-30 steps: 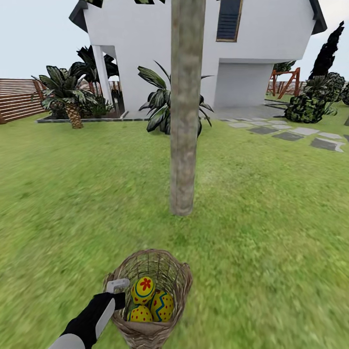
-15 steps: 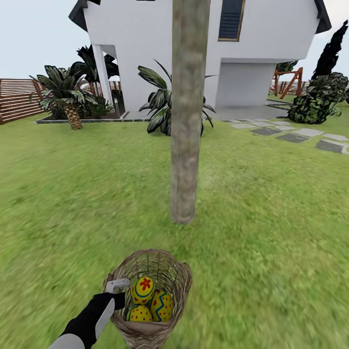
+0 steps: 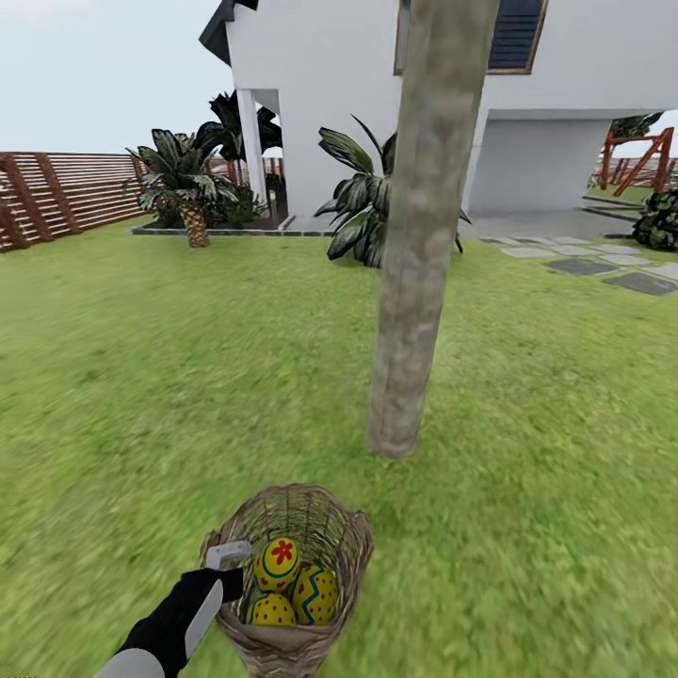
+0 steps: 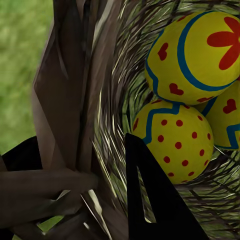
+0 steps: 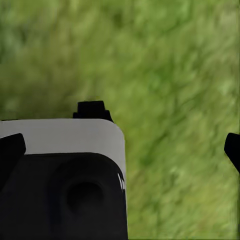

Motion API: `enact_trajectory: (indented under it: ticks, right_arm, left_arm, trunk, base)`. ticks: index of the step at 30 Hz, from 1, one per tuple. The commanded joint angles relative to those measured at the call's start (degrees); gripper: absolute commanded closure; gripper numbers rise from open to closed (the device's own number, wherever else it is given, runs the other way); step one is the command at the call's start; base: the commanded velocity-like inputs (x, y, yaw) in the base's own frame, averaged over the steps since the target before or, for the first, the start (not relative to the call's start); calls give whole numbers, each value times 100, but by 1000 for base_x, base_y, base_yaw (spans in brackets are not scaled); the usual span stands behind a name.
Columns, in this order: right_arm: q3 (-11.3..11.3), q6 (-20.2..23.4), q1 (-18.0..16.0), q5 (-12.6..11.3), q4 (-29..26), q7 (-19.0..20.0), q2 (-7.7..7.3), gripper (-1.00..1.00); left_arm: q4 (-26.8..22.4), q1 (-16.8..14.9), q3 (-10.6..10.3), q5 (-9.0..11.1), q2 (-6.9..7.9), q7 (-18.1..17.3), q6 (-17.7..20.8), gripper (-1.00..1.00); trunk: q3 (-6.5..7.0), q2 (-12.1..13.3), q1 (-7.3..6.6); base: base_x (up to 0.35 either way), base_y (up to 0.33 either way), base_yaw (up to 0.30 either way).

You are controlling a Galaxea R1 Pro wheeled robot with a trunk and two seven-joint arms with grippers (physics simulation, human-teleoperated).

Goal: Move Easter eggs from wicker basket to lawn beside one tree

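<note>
The wicker basket (image 3: 282,501) hangs low in front of me, and the three Easter eggs lie in it: one with a red flower mark (image 3: 280,559), one with a zigzag (image 3: 316,593), one with dots (image 3: 273,611). My left gripper (image 3: 232,563) is shut on the basket's wall (image 4: 75,100), one finger (image 4: 150,200) inside beside the dotted egg (image 4: 175,140). The flower egg (image 4: 195,50) rests above it. The tree (image 3: 414,282), a thick mottled trunk, stands on the lawn (image 3: 141,377) just beyond the basket, to the right. My right gripper (image 5: 120,150) is open over grass (image 5: 175,75).
Behind the trunk stand a white house (image 3: 358,75) and a broad-leaved plant (image 3: 358,202). A short palm (image 3: 188,188) and a brown slatted fence (image 3: 56,193) are at the far left. Grey stepping stones (image 3: 603,268) lie at the far right. Open grass spreads around the tree.
The whole picture has shifted: the camera has come nearer the trunk, which now stands closer and further right. The basket, eggs and left gripper keep the same place in the picture.
</note>
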Motion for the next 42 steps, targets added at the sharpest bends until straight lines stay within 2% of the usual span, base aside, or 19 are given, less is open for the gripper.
enact_trajectory:
  ticks: [1,7,8,9,10,11,12,13,15,16,18,37,42]
  right_arm:
    - [-3,-19,0,-2,4,-17,-1,-100]
    - [-20,-17,-24,-16,-18,-29,-50,-100]
    - [-83,54,-122,-25,-318,-41,-156,-100]
    - [-332,327,-164,-30,-1221,-43,-187,-100]
    - [-919,1152,-176,-57,-2534,-28,-189,-100]
    - [-1358,1624,-179,-68,-3522,-14,-166,-100]
    - [-1599,1736,-200,-72,-4294,-8,-152,-100]
    - [-1615,1720,-219,-70,-4433,-8,-149,-100]
    - [-1615,1526,-230,-70,-4478,-8,-140,-100]
    - [-1610,1150,-231,-67,-4432,-11,-137,-100]
    - [-1605,912,-232,-64,-4413,-22,-136,-100]
    - [-1604,880,-230,-71,-4408,-15,-137,-100]
    - [-1605,878,-230,-72,-4408,-17,-136,-100]
  left_arm:
    - [-11,-3,15,66,-4,29,19,100]
    - [-12,-3,15,66,-8,29,13,100]
    - [-17,-3,7,66,-11,29,11,100]
    - [-19,-3,8,66,-11,29,11,100]
    - [-19,-3,14,66,-4,29,11,100]
    - [-19,-3,13,66,-5,29,11,100]
    - [-12,-3,7,66,-11,29,11,100]
    - [-5,-3,6,66,-19,29,11,100]
    - [4,-3,5,65,-42,29,9,100]
    - [6,-3,-1,66,-52,29,10,100]
    - [14,-3,-2,58,-62,29,9,100]
    - [16,-3,-11,57,-73,29,4,100]
    - [7,-3,-11,57,-73,29,2,100]
  trunk:
    - [-5,-2,3]
    - [-5,-2,3]
    - [-5,-2,3]
    - [-5,-2,3]
    - [-5,-2,3]
    - [-5,-2,3]
    - [-5,-2,3]
    - [-5,-2,3]
    - [-5,-2,3]
    - [-5,-2,3]
    - [-5,-2,3]
    - [-5,-2,3]
    - [4,-2,3]
  base:
    - [331,0,291]
    - [332,0,263]
    - [332,0,16]
    - [331,0,4]
    - [332,0,1]
    - [331,0,0]
    - [158,0,0]
    - [52,0,0]
    - [12,0,0]
    - [9,0,0]
    - [176,0,0]
    - [324,-42,0]
    - [36,-8,-151]
